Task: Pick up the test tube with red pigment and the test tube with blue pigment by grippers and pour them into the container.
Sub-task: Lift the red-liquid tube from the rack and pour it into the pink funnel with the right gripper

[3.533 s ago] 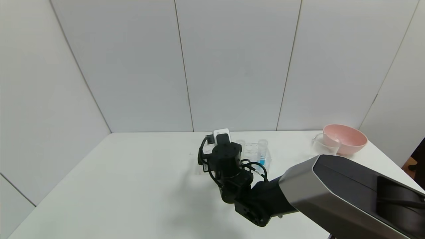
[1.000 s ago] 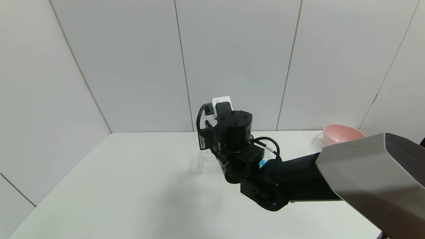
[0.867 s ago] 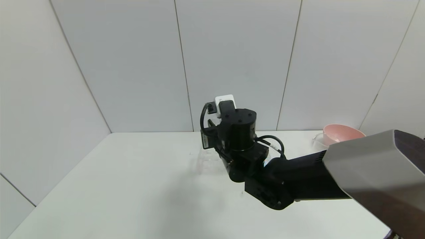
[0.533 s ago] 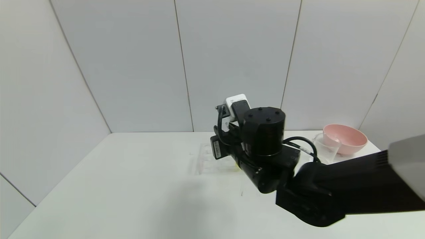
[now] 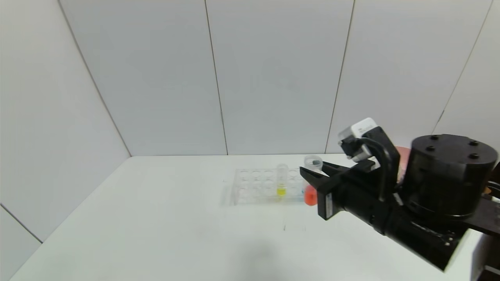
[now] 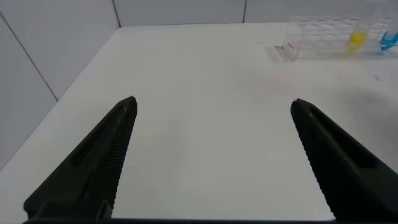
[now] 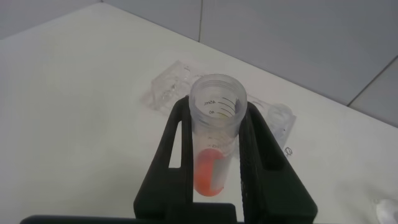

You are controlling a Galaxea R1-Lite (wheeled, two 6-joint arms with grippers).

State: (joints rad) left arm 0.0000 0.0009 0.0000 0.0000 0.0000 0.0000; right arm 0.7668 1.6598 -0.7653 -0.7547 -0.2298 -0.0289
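My right gripper (image 5: 310, 175) is shut on the test tube with red pigment (image 5: 311, 194) and holds it upright above the table, just right of the clear rack (image 5: 250, 187). In the right wrist view the tube (image 7: 214, 168) sits between the black fingers (image 7: 171, 143), with my right gripper (image 7: 217, 107) round its upper part. The test tube with blue pigment (image 6: 388, 42) stands in the rack; in the head view it is mostly hidden behind the red tube. The beaker is mostly hidden behind my right arm. My left gripper (image 6: 212, 104) is open and empty, low over the table's left part.
A tube with yellow liquid (image 5: 281, 183) stands in the rack, also seen in the left wrist view (image 6: 356, 40). A sliver of the pink bowl (image 5: 402, 162) shows behind my right arm. The white table (image 5: 156, 218) spreads left and front of the rack.
My right arm has risen from the rack and swung right with the red tube in its fingers. The rack and yellow tube, hidden before, now show.
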